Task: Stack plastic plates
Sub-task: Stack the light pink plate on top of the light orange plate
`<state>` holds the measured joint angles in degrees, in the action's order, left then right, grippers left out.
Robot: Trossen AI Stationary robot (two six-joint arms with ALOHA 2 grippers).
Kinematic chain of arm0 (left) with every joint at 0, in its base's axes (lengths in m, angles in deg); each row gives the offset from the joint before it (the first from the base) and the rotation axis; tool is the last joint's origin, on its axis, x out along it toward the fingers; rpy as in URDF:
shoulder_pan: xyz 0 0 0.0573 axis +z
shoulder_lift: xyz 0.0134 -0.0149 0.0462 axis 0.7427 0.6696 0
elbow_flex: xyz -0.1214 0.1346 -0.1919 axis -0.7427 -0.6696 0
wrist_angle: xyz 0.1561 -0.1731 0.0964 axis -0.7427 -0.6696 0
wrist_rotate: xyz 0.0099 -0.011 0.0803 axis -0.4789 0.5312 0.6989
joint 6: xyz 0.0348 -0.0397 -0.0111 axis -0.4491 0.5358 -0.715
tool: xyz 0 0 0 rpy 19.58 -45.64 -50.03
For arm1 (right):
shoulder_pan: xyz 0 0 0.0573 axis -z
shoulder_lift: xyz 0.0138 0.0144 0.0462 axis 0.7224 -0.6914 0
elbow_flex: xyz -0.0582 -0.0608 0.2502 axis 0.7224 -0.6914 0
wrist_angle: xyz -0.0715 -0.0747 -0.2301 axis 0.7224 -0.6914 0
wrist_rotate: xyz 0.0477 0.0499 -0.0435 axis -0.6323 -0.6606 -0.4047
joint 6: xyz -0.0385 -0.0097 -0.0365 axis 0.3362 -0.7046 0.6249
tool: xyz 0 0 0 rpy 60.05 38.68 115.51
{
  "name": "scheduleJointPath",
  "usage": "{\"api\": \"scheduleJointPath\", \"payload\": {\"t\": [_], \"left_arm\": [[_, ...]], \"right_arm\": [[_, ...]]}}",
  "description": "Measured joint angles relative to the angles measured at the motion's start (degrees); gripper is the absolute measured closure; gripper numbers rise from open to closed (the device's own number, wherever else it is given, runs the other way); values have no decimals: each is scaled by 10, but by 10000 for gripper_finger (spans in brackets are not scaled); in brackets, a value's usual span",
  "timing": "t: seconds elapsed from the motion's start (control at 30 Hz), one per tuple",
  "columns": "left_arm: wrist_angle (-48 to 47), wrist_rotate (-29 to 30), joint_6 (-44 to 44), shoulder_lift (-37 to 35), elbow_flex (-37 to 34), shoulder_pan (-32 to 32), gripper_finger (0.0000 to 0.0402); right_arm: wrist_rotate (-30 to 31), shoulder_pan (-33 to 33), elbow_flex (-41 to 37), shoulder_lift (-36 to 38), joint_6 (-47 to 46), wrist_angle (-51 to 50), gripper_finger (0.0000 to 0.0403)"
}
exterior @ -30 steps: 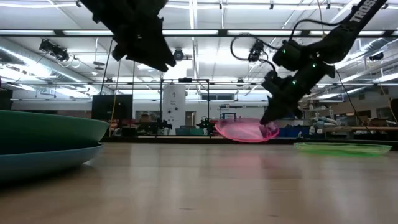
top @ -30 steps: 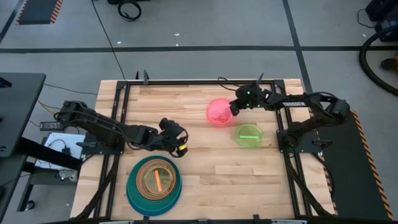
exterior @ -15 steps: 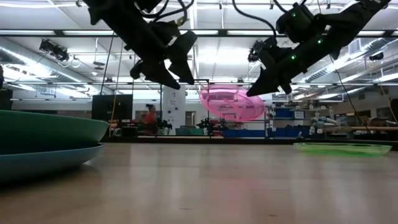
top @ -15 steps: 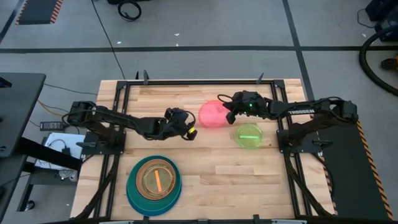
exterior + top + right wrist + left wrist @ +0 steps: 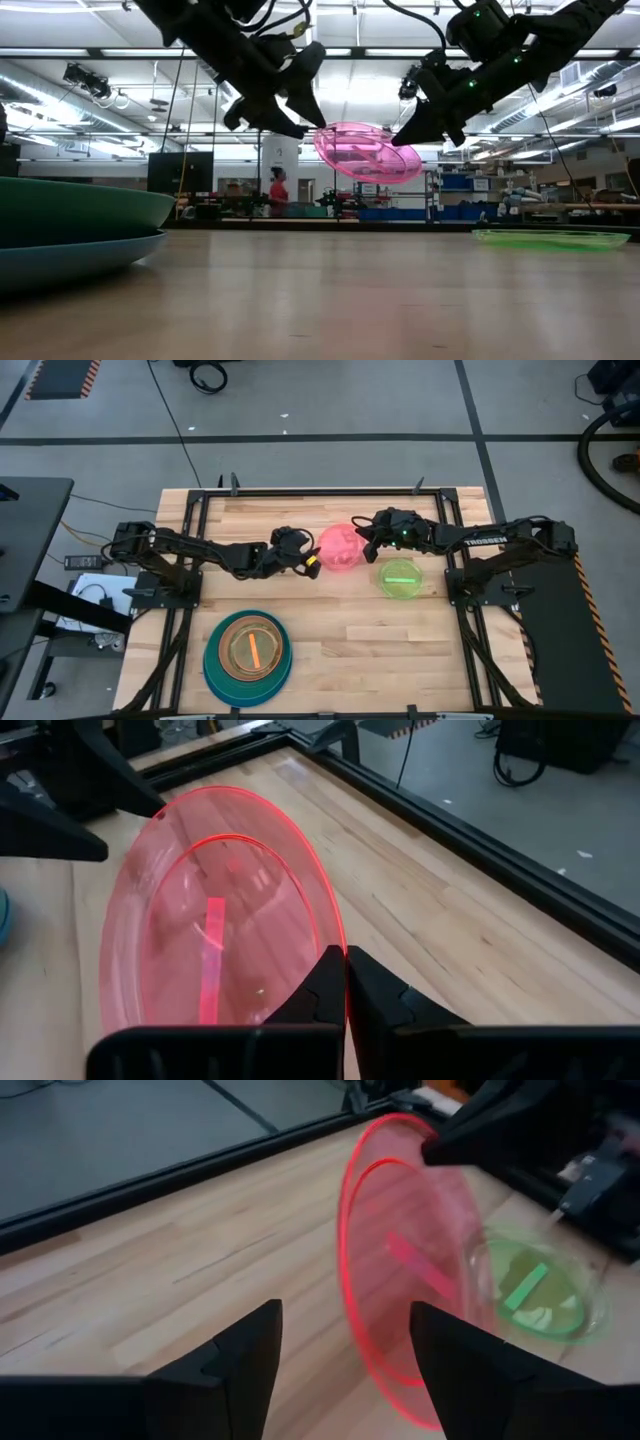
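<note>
Plates fill the table [image 5: 330, 660] from big to small: a blue, teal and brown stack [image 5: 247, 649] near the front-left edge, a green plate [image 5: 400, 577] lying right of centre, and the pink plate [image 5: 338, 549], lifted since a second ago and now tilted mid-air. Right gripper [image 5: 366, 534] pinches its rim; left gripper [image 5: 309, 564], partly open, arrives beside it for handover. Bare wood surrounds them.

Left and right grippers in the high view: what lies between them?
The translucent pink round plastic plate, held off the table, shut in the right gripper. The open left gripper is at its opposite rim.
</note>
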<state>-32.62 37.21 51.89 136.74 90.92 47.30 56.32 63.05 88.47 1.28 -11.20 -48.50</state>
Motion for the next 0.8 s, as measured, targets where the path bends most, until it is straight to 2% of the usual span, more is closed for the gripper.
{"api": "scheduleJointPath", "payload": {"t": [0.2, 0.57, 0.8], "left_arm": [[25, -1, -5, 0, 0, 0, 183], [22, 6, -15, 0, 0, 6, 252], [22, 6, -21, 0, 0, 6, 272]], "right_arm": [[0, 0, 0, 0, -11, 12, 394], [3, 0, 0, 0, -24, 17, 393], [-4, -5, 0, 0, -28, 17, 393]]}}
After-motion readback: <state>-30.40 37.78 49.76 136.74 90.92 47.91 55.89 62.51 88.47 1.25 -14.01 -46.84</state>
